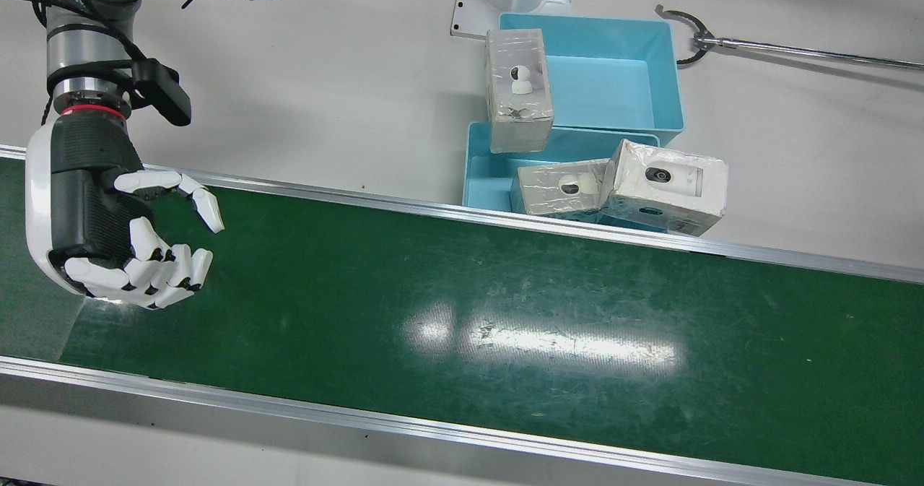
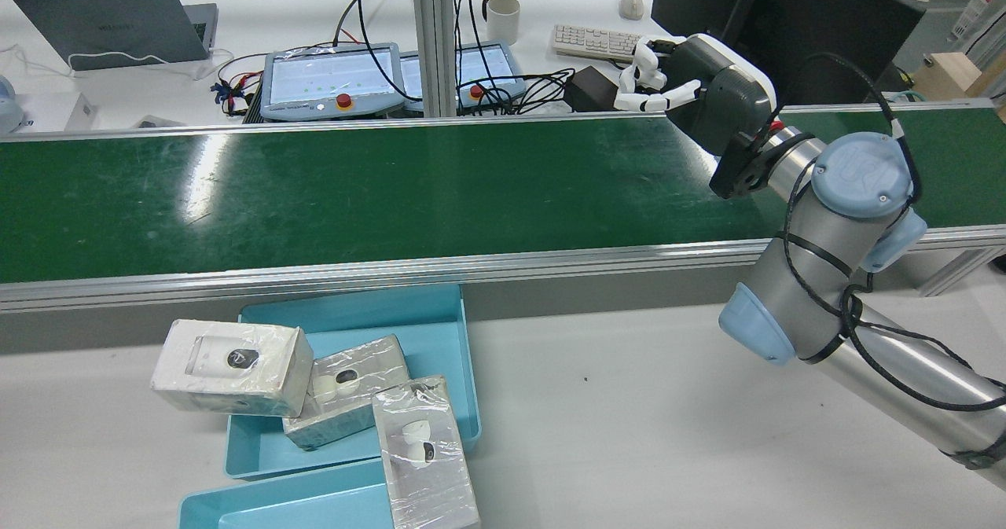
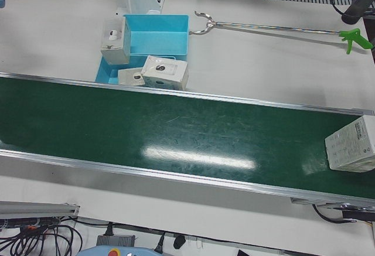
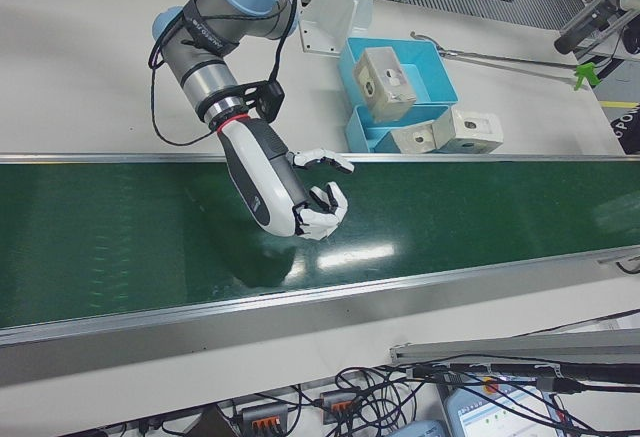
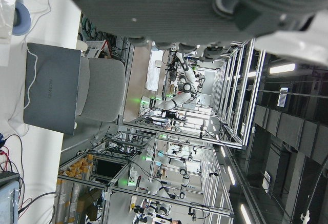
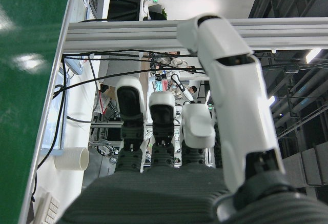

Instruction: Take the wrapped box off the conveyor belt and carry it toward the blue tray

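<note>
A white wrapped box [image 3: 351,144] lies on the green conveyor belt [image 1: 505,313] at its far right end in the left-front view, with no hand near it. My right hand [image 1: 123,226] hovers over the belt's opposite end, nearly closed, its fingers curled and apart with nothing between them; it also shows in the rear view [image 2: 692,89] and the right-front view [image 4: 290,192]. Two blue trays [image 1: 613,81] [image 1: 480,172] sit beside the belt. Of my left hand, only a dark palm edge [image 5: 205,3] shows; its fingers are hidden.
Three wrapped boxes [image 1: 516,89] [image 1: 559,186] [image 1: 664,186] rest on and against the trays. A long grabber tool [image 1: 722,42] lies on the white table behind them. Beyond the belt stand teach pendants [image 2: 330,81], a mug [image 2: 503,18] and a keyboard [image 2: 593,40].
</note>
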Controlling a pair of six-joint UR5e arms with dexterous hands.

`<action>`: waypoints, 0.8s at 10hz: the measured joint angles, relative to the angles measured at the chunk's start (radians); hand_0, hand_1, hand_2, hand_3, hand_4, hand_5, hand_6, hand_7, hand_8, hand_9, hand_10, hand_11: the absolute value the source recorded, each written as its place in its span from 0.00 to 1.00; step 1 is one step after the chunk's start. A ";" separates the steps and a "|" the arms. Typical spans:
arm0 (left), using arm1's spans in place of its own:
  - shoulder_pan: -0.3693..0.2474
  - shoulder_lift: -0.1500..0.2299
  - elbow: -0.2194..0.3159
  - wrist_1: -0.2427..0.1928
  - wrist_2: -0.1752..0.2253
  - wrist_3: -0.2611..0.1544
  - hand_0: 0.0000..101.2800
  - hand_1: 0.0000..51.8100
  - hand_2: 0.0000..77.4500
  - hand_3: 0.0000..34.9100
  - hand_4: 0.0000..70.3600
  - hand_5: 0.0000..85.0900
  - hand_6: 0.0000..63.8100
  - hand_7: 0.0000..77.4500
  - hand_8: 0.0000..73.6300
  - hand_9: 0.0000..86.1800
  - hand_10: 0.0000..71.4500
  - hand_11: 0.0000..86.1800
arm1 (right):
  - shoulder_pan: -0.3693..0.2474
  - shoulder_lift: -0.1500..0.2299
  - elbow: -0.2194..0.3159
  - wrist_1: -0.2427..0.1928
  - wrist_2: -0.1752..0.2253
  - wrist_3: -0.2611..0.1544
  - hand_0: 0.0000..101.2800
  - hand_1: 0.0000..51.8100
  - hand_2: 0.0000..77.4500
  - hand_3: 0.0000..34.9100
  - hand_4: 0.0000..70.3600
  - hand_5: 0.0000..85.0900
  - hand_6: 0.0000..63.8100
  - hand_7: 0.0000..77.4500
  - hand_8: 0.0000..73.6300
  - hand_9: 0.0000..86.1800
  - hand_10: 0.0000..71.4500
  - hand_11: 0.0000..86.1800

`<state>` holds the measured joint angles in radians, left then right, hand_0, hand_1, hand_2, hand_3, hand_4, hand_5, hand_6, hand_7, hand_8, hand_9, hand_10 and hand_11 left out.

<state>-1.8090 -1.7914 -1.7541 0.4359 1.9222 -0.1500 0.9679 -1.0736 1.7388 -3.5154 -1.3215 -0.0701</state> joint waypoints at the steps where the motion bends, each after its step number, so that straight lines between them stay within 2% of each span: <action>1: 0.000 0.000 0.000 0.000 0.000 0.000 0.00 0.00 0.01 0.00 0.00 0.01 0.00 0.00 0.00 0.00 0.00 0.00 | 0.002 0.002 -0.030 0.041 -0.023 0.021 0.52 0.38 0.30 0.00 0.53 0.64 0.79 0.77 0.45 0.53 0.61 0.62; 2: 0.000 0.000 0.000 0.000 0.000 0.000 0.00 0.00 0.01 0.00 0.00 0.01 0.00 0.01 0.00 0.00 0.01 0.00 | 0.003 0.003 -0.045 0.069 -0.037 0.035 0.52 0.38 0.30 0.00 0.53 0.64 0.79 0.77 0.45 0.53 0.61 0.62; 3: 0.000 0.000 0.000 0.000 0.000 0.000 0.00 0.00 0.01 0.00 0.00 0.01 0.00 0.00 0.00 0.00 0.01 0.00 | 0.004 0.004 -0.050 0.086 -0.047 0.042 0.51 0.39 0.30 0.11 0.40 0.54 0.67 0.65 0.31 0.42 0.18 0.32; 4: 0.000 0.000 0.000 0.000 0.000 0.000 0.00 0.00 0.01 0.00 0.00 0.01 0.00 0.01 0.00 0.00 0.01 0.00 | 0.004 0.006 -0.049 0.096 -0.052 0.046 0.51 0.39 0.30 0.11 0.40 0.54 0.67 0.65 0.31 0.42 0.18 0.32; 5: 0.000 0.000 0.000 0.000 0.000 0.000 0.00 0.00 0.01 0.00 0.00 0.01 0.00 0.00 0.00 0.00 0.00 0.00 | 0.004 0.007 -0.044 0.100 -0.054 0.047 0.50 0.39 0.31 0.38 0.15 0.33 0.41 0.42 0.00 0.18 0.00 0.03; 6: 0.000 0.000 0.000 0.000 0.000 0.000 0.00 0.00 0.01 0.00 0.00 0.01 0.00 0.00 0.00 0.00 0.00 0.00 | 0.005 0.009 -0.037 0.100 -0.056 0.048 0.50 0.39 0.33 0.49 0.22 0.37 0.23 0.28 0.00 0.07 0.00 0.02; 7: 0.000 0.000 0.000 0.000 0.000 0.000 0.00 0.00 0.01 0.00 0.00 0.01 0.00 0.00 0.00 0.00 0.01 0.00 | 0.006 0.011 -0.026 0.097 -0.056 0.045 0.51 0.39 0.34 0.51 0.20 0.37 0.09 0.32 0.00 0.04 0.00 0.02; 8: 0.000 0.000 0.000 0.000 0.000 0.000 0.00 0.00 0.01 0.00 0.00 0.01 0.00 0.00 0.00 0.00 0.01 0.00 | 0.008 0.011 -0.012 0.095 -0.054 0.034 0.51 0.39 0.34 0.51 0.20 0.36 0.11 0.33 0.00 0.08 0.00 0.02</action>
<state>-1.8089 -1.7914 -1.7541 0.4359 1.9222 -0.1500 0.9762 -1.0625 1.7270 -3.4206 -1.3751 -0.0360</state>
